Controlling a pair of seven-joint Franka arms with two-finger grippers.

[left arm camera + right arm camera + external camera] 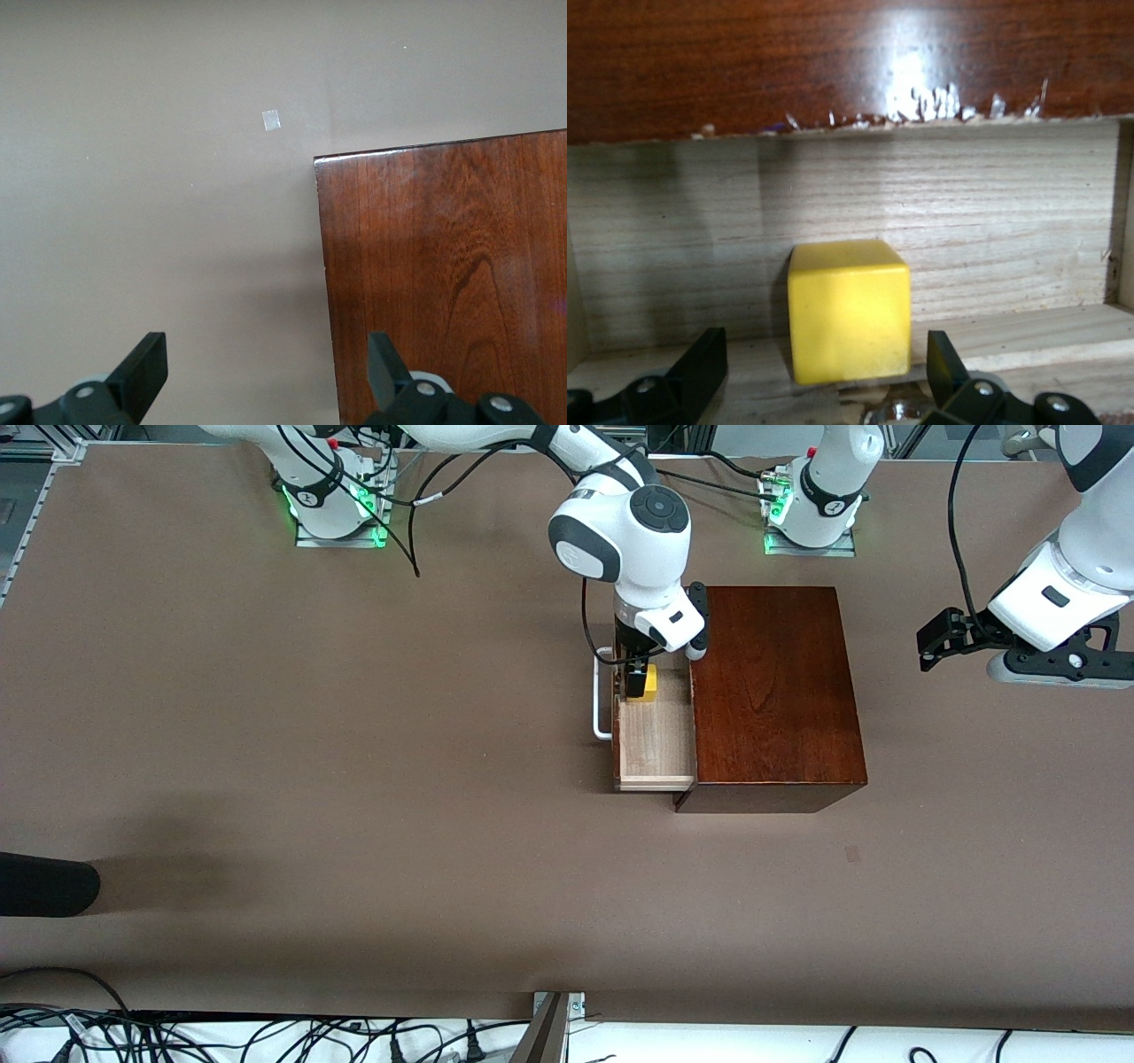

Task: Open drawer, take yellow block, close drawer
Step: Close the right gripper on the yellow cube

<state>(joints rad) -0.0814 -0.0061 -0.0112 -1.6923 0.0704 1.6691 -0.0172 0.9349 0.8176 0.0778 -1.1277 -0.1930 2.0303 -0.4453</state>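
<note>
A dark thing (44, 884) lay at the table's edge, nearest the front camera, at the right arm's end and well apart from both grippers. On the brown table (354, 779) stood the dark wooden box (775, 691), near the middle.

The drawer (654, 748) was pulled out of the box toward the right arm's end of the table. Its white handle (602, 700) was on the drawer's front. The pale wood floor of the drawer was bare at the end nearest the front camera.

The right gripper (640, 682) was down in the drawer, at the end farther from the front camera. Its fingers (700, 367) were spread apart, one on each side of the yellow block (849, 310). The yellow block sat on the drawer floor, between the fingers. I could not tell if they touched it.

The left gripper (932, 646) waited in the air over the table, just past the box at the left arm's end. Its fingers (146, 367) were spread wide and held nothing. A small pale patch (271, 119) was on the table beneath it.
</note>
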